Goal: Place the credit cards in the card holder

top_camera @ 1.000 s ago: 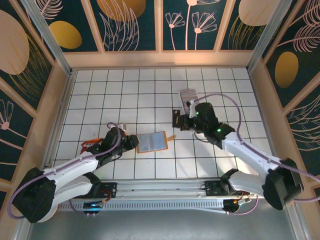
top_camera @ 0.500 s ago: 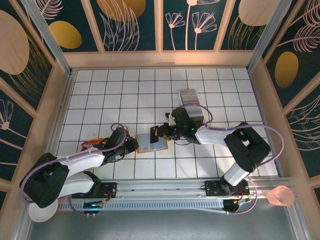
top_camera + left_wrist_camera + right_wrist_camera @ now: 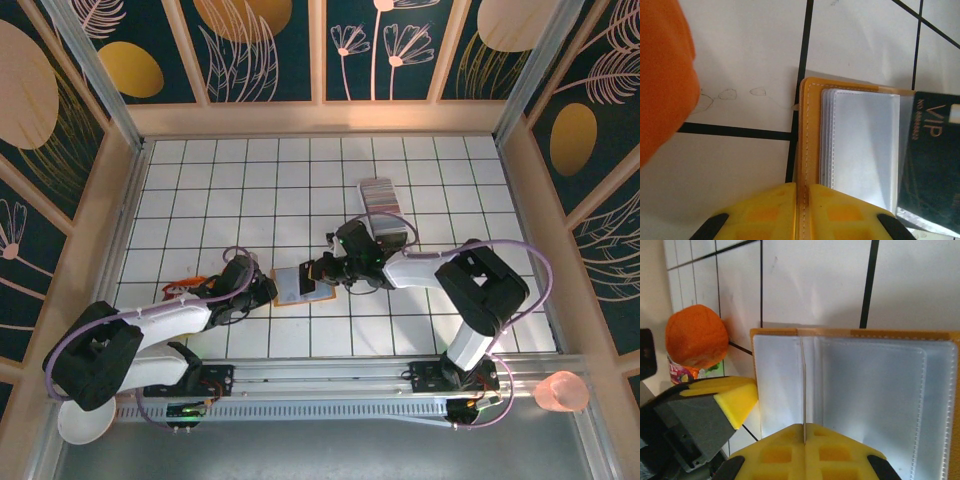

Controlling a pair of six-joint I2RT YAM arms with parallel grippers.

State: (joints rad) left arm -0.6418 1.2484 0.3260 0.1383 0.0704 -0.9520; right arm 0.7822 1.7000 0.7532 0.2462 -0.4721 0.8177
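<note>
Your top external camera looks down from high behind the arm bases and takes in the whole worktop [image 3: 200,190], with the card holder [image 3: 303,285] near its middle. The wrist cameras sit close to it. The one on the left end effector [image 3: 802,192] faces it from one edge, the one on the right end effector [image 3: 804,436] from the opposite edge, along the credit card [image 3: 804,385] it holds. All views share the card holder.
</note>
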